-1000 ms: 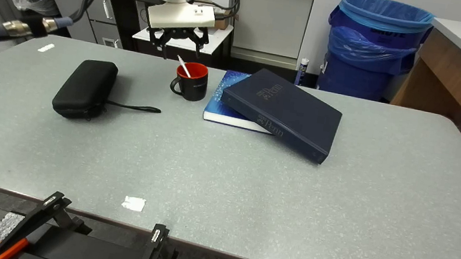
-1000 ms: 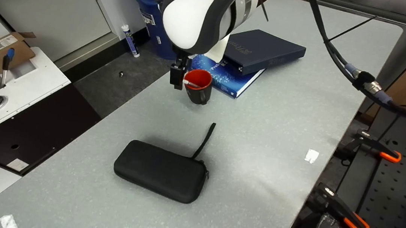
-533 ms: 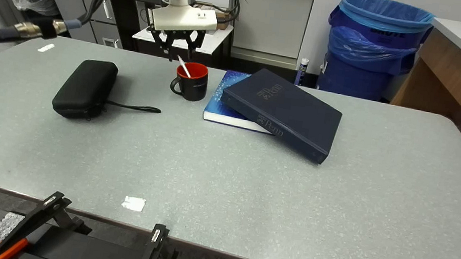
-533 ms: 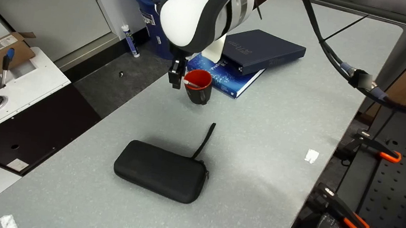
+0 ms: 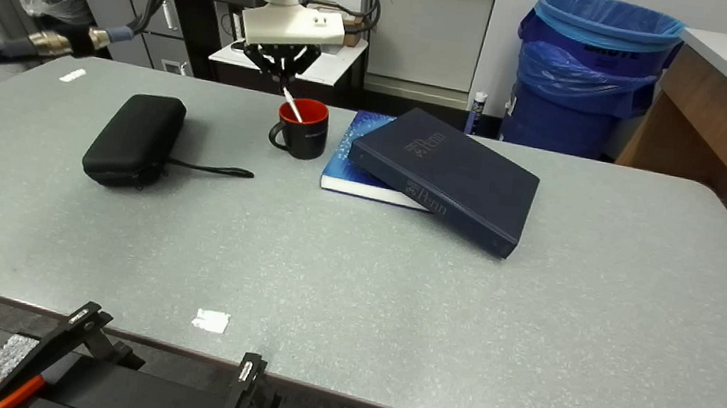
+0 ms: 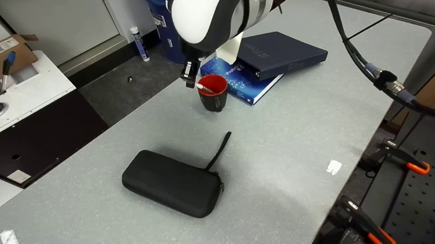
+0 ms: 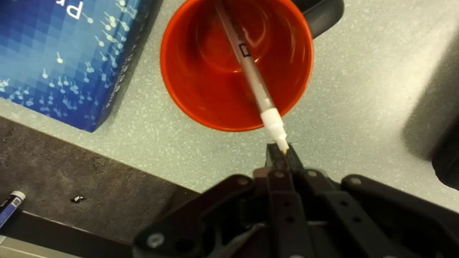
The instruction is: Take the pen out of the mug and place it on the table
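End effector (image 7: 284, 157) narrower: one pen (image 7: 255, 79), one mug (image 5: 307, 142)

Pale glare on the table (image 7: 387, 96), blurry gripper (image 7: 284, 157)

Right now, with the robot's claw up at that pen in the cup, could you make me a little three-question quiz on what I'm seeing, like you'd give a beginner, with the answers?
1. Multiple choice. The pen leans in the mug. Where is the gripper?
A) At the pen's lower end
B) At the pen's upper end
C) At the pen's middle

2. True or false. The navy book lies partly on top of the blue book.

3. Fill in the gap. In the wrist view, the inside of the mug is coloured ____.

Key: 1. B; 2. True; 3. Red.
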Robot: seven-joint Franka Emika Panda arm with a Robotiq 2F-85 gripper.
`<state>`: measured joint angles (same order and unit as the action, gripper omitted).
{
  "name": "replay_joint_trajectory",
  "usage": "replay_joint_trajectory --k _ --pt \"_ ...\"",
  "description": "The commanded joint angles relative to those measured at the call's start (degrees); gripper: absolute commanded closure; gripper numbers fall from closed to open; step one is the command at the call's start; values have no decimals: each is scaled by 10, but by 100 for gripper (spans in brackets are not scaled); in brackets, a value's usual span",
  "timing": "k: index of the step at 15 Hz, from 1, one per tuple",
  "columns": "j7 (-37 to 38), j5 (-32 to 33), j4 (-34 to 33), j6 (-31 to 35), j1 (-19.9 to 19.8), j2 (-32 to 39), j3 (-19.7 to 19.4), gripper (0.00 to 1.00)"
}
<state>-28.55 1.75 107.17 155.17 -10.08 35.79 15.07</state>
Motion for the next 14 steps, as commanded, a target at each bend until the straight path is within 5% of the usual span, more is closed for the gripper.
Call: replay_joint_trajectory --k 1,9,14 --pt "7 -17 5 -22 -1 -22 -6 100" --pt "12 -52 79 -29 -10 -149 8 100" --pt "-48 -151 101 -198 8 -215 27 100"
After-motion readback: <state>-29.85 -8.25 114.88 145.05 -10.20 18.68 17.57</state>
